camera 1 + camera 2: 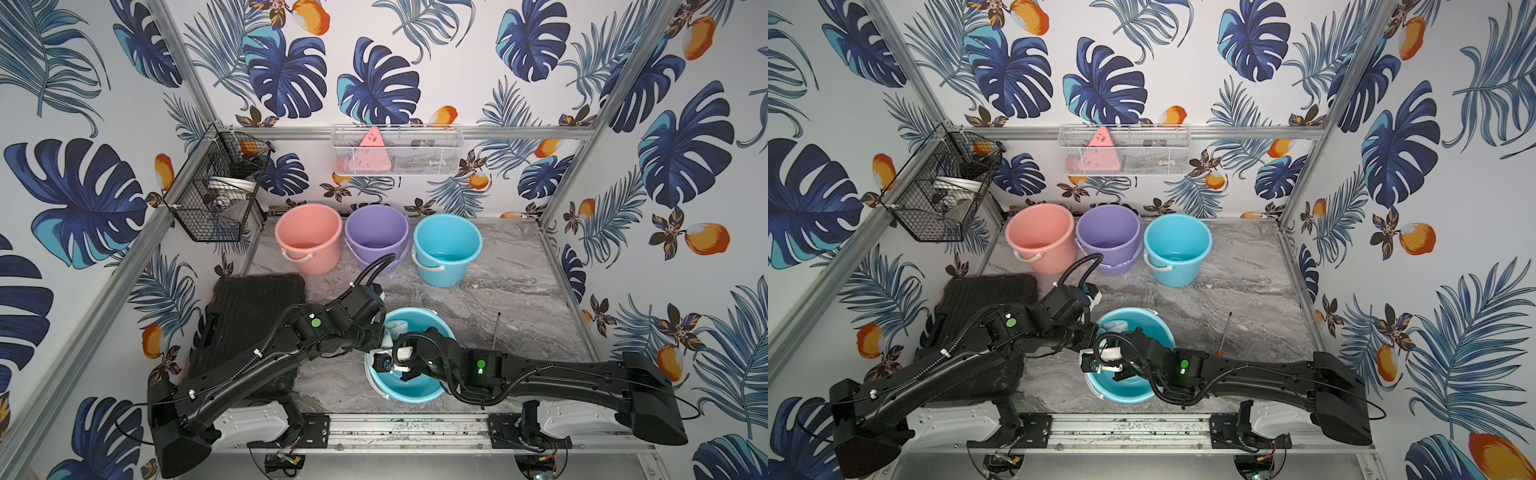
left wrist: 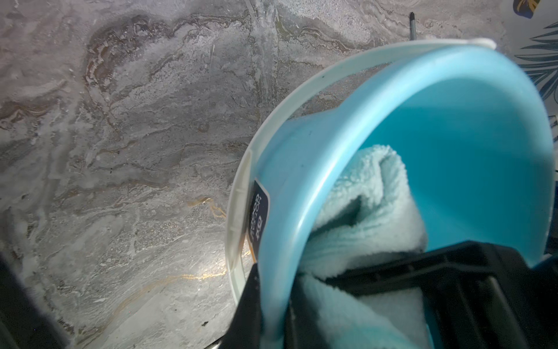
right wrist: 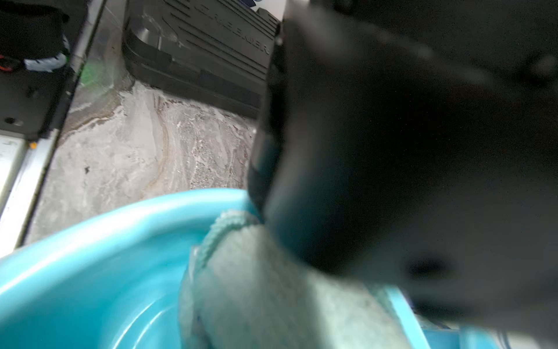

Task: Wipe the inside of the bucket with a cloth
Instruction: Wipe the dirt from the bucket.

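Inside the bucket, found the cloth, bunched in soft folds against the wall on the bucket's left side, below the rim. Noted left gripper clamped on the bucket's left rim: outer finger against the outside of the wall, inner one inside, pressed together with only the wall between. Noted right gripper reaching down into the bucket from its right side, closed tight and pinching a fold of the cloth. Could not inspect those fingertips in right wrist view; blocked by a blurred black mass just above the cloth. Recorded white handle hanging outside the bucket's wall, and dark label on that wall just beside the left gripper's outer finger. Could not settle upright or tilted for the bucket.

Logged surroundings against the bucket. Left of it, near: black case lying flat on marbled table. Right of it, apart: screwdriver lying on same table. Beyond it, well apart, ranged along back wall: pink bucket, purple bucket, second blue bucket, all upright, side by side. Farther beyond the bucket and higher, on back wall: white mesh basket holding pink triangular item. Beyond the bucket to the left, on side frame: black wire basket.
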